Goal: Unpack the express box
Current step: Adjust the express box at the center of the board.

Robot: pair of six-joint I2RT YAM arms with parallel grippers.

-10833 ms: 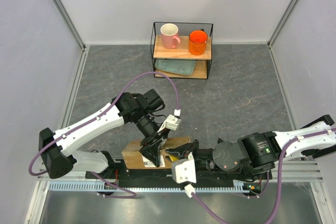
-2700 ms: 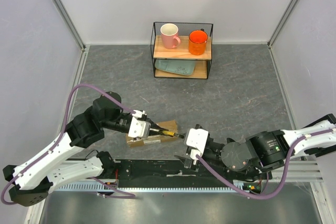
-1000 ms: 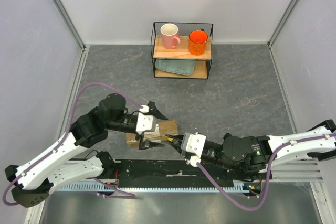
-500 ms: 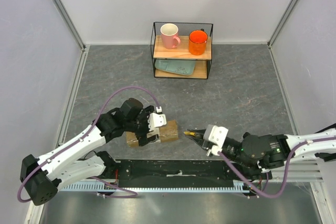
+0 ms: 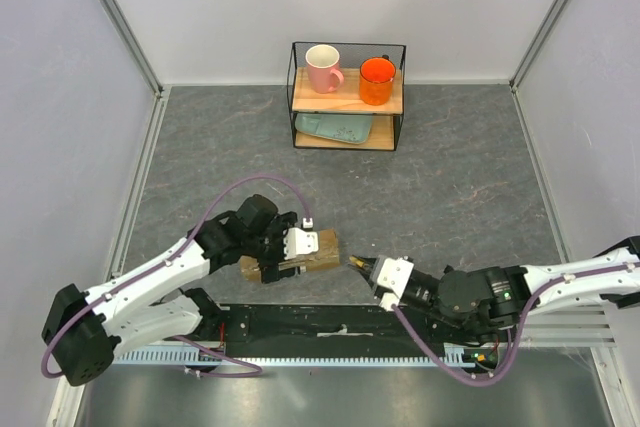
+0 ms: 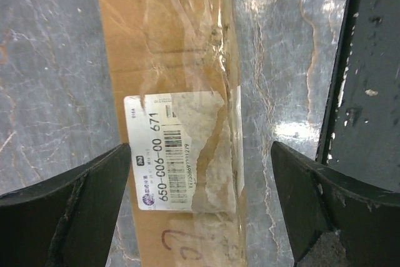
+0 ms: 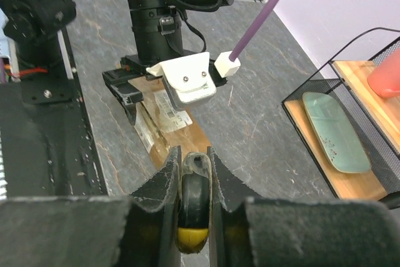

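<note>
The express box (image 5: 324, 250) is a flat brown cardboard parcel lying on the grey table near the front. Its white label (image 6: 164, 154) and wrinkled clear tape show in the left wrist view. My left gripper (image 5: 284, 255) stands open astride the box (image 6: 169, 42), one black finger (image 6: 69, 217) on each side, apart from the cardboard. Just right of the box, my right gripper (image 5: 362, 265) is shut on a black and yellow utility knife (image 7: 194, 207), whose tip points at the box (image 7: 194, 137). The left gripper (image 7: 150, 101) appears beyond it.
A wire shelf (image 5: 347, 47) at the back holds a pink mug (image 5: 322, 67), an orange mug (image 5: 377, 80) and a pale green tray (image 5: 335, 129). The black base rail (image 5: 330, 322) runs along the near edge, close beside the box (image 6: 369, 60).
My left gripper has come down over the box and now straddles it. The right gripper, still holding the knife, has drawn back to the right, off the box's end.
</note>
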